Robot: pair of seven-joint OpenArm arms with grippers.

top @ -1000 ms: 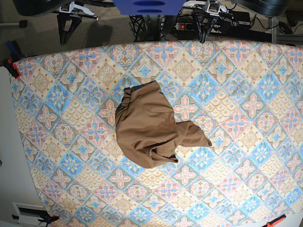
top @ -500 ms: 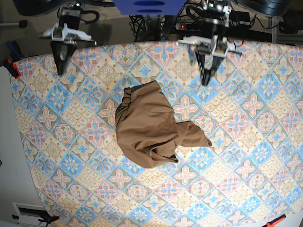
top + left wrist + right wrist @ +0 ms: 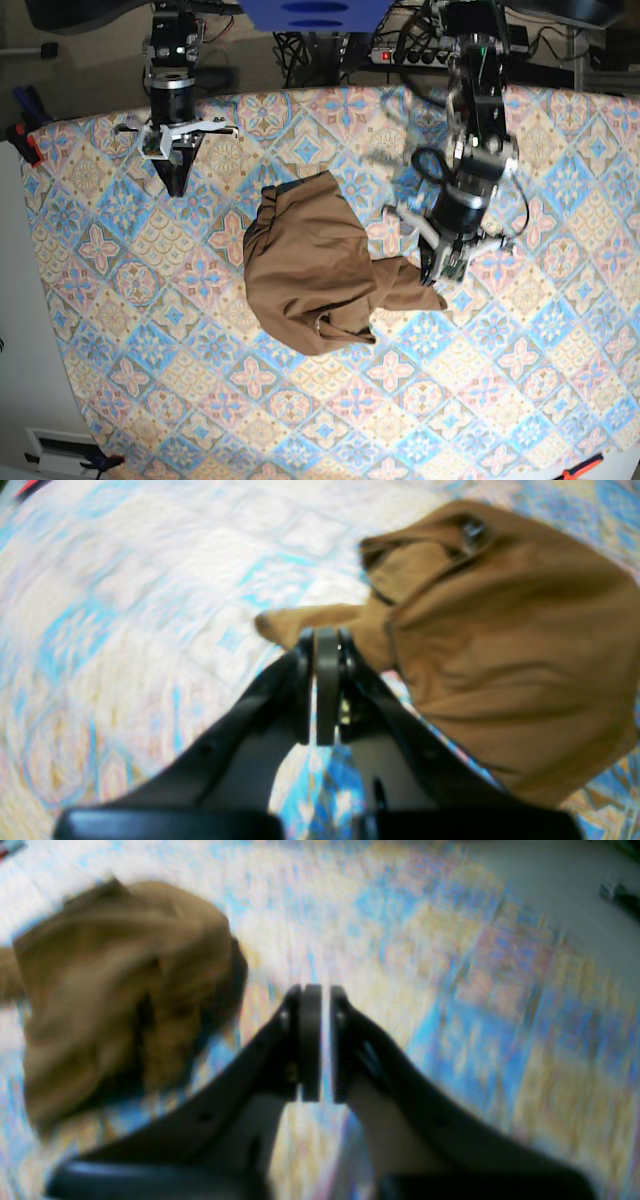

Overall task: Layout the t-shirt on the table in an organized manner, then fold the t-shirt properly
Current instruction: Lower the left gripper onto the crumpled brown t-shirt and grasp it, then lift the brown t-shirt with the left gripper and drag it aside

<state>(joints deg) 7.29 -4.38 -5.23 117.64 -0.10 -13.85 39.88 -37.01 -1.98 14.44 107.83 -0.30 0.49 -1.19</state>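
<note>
The tan-brown t-shirt (image 3: 310,270) lies crumpled in the middle of the table (image 3: 540,380), with one sleeve tip pointing right. My left gripper (image 3: 438,278) hovers at that sleeve tip, and I cannot tell if it touches. In the left wrist view the left gripper (image 3: 326,630) is shut and empty, with the t-shirt (image 3: 500,655) just beyond and to its right. My right gripper (image 3: 178,188) hangs over bare table, up and left of the shirt. In the blurred right wrist view the right gripper (image 3: 316,987) shows a thin slit between its pads, and the t-shirt (image 3: 115,990) lies to the left.
Clamps hold the patterned cloth at the left edge (image 3: 22,135) and at the bottom right corner (image 3: 582,466). A power strip (image 3: 400,55) and cables lie behind the table's far edge. A white surface (image 3: 20,350) borders the table on the left.
Both arms have swung down from the far edge over the table. The left gripper has travelled to the shirt's right sleeve tip. The right gripper's pads have parted slightly.
</note>
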